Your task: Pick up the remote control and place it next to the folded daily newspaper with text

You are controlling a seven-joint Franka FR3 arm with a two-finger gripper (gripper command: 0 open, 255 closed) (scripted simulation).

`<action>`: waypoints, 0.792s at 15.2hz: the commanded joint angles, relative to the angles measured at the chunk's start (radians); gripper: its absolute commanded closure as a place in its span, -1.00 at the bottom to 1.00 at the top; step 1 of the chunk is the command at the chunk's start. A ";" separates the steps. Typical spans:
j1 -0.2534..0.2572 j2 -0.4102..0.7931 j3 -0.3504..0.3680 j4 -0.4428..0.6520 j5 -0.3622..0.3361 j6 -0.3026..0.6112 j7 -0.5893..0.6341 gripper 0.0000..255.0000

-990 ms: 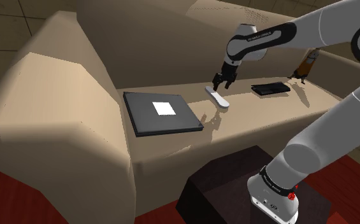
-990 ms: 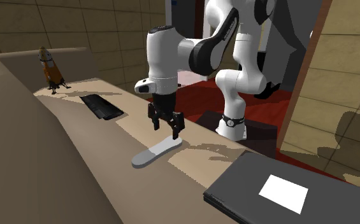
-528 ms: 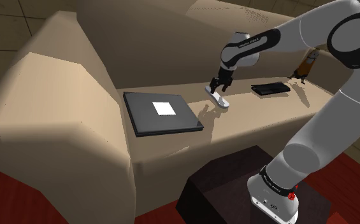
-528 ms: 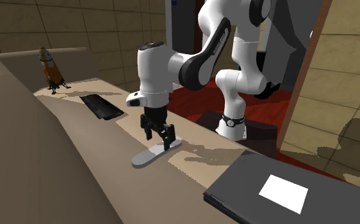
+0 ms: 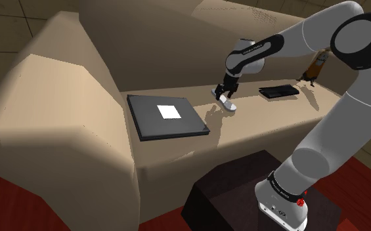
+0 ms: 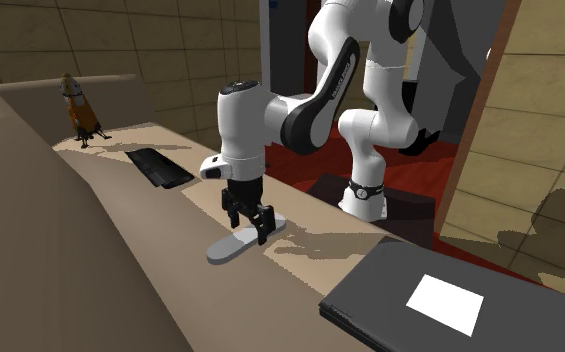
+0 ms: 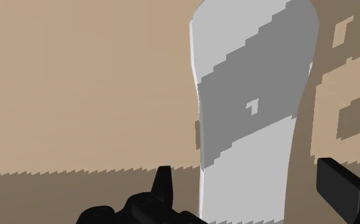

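Remote control [image 7: 248, 108] lies on the sofa [image 5: 79, 85] seat between the spread end effector [image 7: 245, 173] fingers

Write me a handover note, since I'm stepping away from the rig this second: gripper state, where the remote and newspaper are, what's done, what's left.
The gripper is open, low over the sofa seat, jaws either side of one end of the remote without clasping it.
The remote is pale grey and lies flat on the seat, not lifted.
The newspaper, drawn as a thin black folded thing, lies flat on the same seat, apart from the remote, toward the shoulder view's right.
Done: approach and lining up on the remote.
Left: close the jaws, lift, carry, set down beside the newspaper.
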State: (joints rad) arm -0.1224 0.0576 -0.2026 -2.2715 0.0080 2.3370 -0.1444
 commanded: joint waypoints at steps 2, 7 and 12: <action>0.000 0.000 0.000 0.000 0.000 0.001 0.000 -1.00; 0.000 0.000 0.000 0.000 0.000 0.001 0.000 1.00; 0.000 0.000 0.000 0.000 0.000 0.000 0.000 1.00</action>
State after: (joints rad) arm -0.1224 0.0579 -0.2026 -2.2717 0.0081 2.3372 -0.1444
